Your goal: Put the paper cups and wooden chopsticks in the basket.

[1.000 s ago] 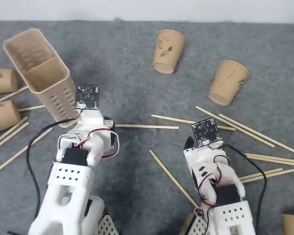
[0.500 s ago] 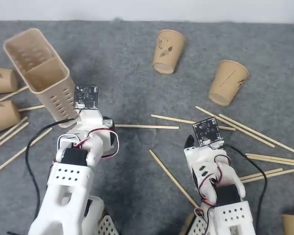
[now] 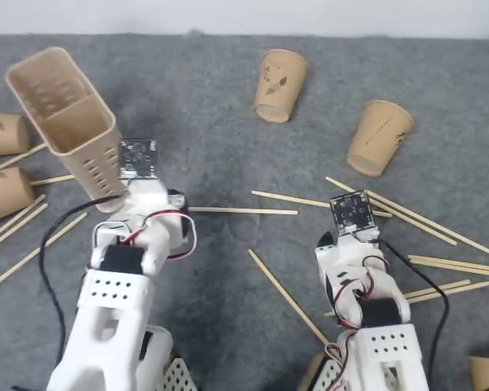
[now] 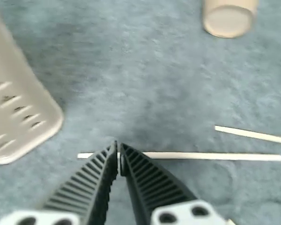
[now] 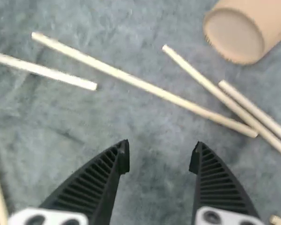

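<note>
Left gripper (image 4: 118, 151), jaws pressed together and empty, hovers at a chopstick (image 4: 201, 156) beside the perforated basket (image 3: 65, 122), upper left. Right gripper (image 5: 161, 152), jaws spread wide, hangs over scattered chopsticks (image 5: 145, 84) right of centre, below a paper cup (image 3: 381, 136) lying on grey carpet (image 3: 187, 98).

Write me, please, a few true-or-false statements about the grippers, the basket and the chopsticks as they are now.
1. The left gripper is shut. True.
2. The right gripper holds a chopstick. False: it is open and empty.
3. A paper cup sits inside the basket. False: none shows in it; a paper cup lies on the carpet.
4. A chopstick lies on the carpet just ahead of the left gripper. True.
</note>
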Available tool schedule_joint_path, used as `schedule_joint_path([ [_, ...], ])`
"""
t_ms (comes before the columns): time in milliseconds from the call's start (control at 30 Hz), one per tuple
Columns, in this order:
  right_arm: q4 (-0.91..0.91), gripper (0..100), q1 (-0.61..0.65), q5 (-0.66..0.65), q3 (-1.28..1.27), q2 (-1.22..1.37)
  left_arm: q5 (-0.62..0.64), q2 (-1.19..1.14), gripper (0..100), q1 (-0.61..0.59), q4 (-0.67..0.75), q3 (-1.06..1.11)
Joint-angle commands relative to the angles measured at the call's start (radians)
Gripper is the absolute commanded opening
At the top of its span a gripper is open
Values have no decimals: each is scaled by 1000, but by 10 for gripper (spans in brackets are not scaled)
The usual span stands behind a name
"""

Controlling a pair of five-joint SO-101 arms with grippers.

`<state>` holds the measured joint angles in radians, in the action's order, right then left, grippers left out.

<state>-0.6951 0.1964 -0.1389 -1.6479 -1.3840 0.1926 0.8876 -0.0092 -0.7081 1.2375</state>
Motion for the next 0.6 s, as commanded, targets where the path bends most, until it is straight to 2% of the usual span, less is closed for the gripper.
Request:
schedule_joint_path([
  [0, 7, 223, 7, 12, 66, 19, -3, 0, 11, -72, -3, -47],
  [267, 15, 223, -50, 12, 63, 22, 3, 0, 11, 31, -95, -64],
  [567, 16, 223, -45, 12, 61, 22, 3, 0, 11, 31, -117, -54],
])
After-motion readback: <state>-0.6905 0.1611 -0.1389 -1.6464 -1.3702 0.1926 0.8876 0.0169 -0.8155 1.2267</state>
